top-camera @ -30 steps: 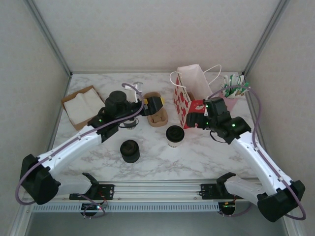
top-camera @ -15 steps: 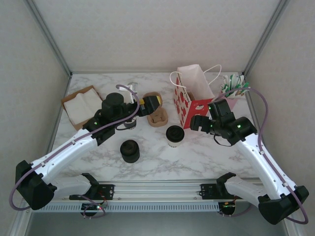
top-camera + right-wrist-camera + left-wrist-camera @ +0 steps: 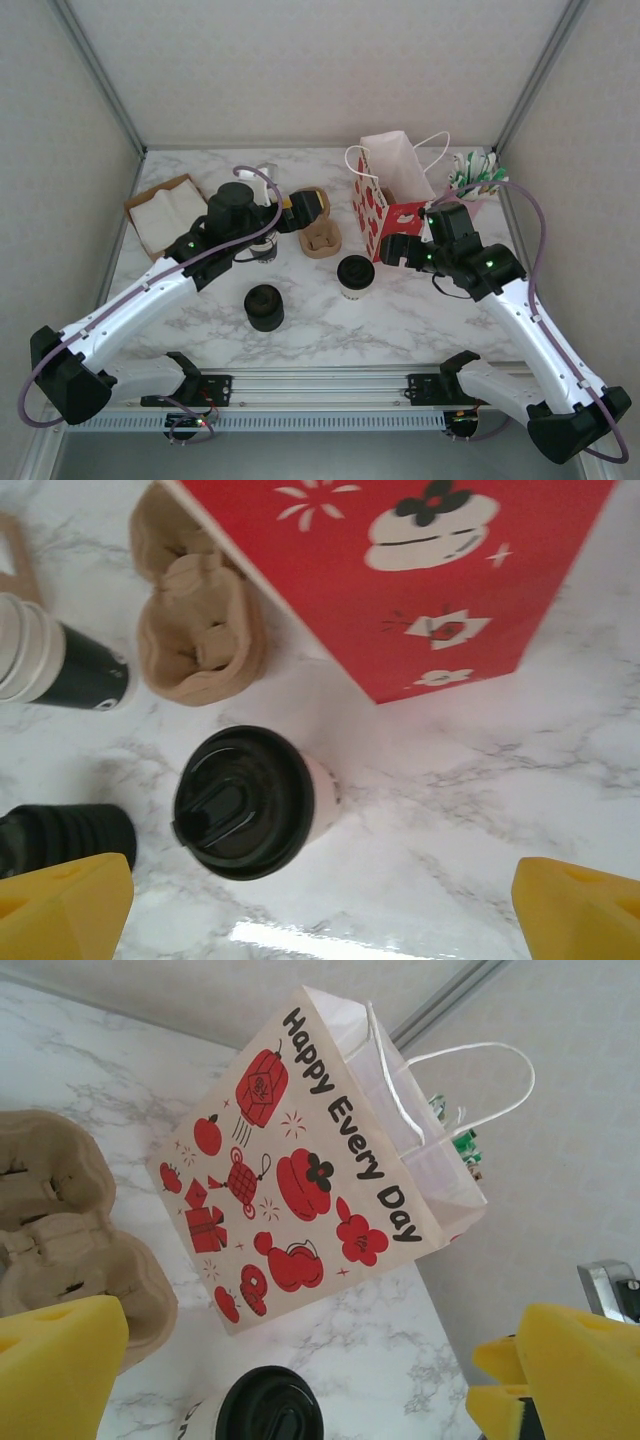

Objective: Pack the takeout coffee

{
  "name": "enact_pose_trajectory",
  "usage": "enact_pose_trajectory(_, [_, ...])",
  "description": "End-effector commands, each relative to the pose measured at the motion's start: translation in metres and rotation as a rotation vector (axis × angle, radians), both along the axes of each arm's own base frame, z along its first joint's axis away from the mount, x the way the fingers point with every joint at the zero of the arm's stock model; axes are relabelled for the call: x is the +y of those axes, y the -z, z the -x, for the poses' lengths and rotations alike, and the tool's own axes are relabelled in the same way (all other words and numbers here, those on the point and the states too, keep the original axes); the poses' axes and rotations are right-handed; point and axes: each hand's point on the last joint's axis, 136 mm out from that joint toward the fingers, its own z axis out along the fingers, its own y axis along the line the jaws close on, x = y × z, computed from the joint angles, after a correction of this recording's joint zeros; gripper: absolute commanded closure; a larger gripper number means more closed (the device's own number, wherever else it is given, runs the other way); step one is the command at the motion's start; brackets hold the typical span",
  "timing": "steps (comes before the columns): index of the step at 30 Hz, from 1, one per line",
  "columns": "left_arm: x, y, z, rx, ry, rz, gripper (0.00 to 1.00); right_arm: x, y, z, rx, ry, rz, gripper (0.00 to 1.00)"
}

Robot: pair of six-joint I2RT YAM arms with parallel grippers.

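Note:
The takeout coffee [image 3: 355,275], a small cream cup with a black lid, stands upright on the marble in front of the red-and-white bag [image 3: 393,188]. My left gripper [image 3: 308,210] hovers open to the cup's back left, above the cardboard carrier. In the left wrist view, the cup's lid [image 3: 264,1409] sits low between the yellow pads [image 3: 55,1360], below the bag [image 3: 320,1160]. My right gripper [image 3: 396,249] is open just right of the cup, beside the bag's red end. The right wrist view looks down on the cup [image 3: 245,802] and bag [image 3: 400,580]; nothing lies between the pads [image 3: 65,905].
A brown cardboard cup carrier [image 3: 322,238] lies left of the bag. A squat black stack of lids [image 3: 264,306] stands nearer the front. A stack of lidless cups [image 3: 50,665] stands upright. Napkins in a brown tray [image 3: 165,215] sit far left, sachets [image 3: 475,180] far right.
The left gripper has drifted slightly back and left over the carrier. The right arm has moved its elbow slightly outward, its gripper staying beside the bag near the cup. The cup has not moved.

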Motion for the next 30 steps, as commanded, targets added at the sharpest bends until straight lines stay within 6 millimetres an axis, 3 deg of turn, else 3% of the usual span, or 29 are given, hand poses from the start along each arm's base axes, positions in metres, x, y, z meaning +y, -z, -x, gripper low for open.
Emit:
enact_pose_trajectory(1, [0.002,-0.004,0.006,-0.021,0.025,-0.056,0.0,0.017,-0.006,0.001,0.003,-0.087,-0.033,0.06])
enact_pose_trajectory(17, [0.033,0.009,0.023,-0.069,-0.044,-0.096,0.0,0.062,0.017,0.014,0.168,-0.274,0.207,0.16])
enact_pose_trajectory(30, [0.037,0.019,0.027,-0.078,-0.038,-0.119,0.0,0.08,0.057,0.005,0.326,-0.315,0.423,0.16])
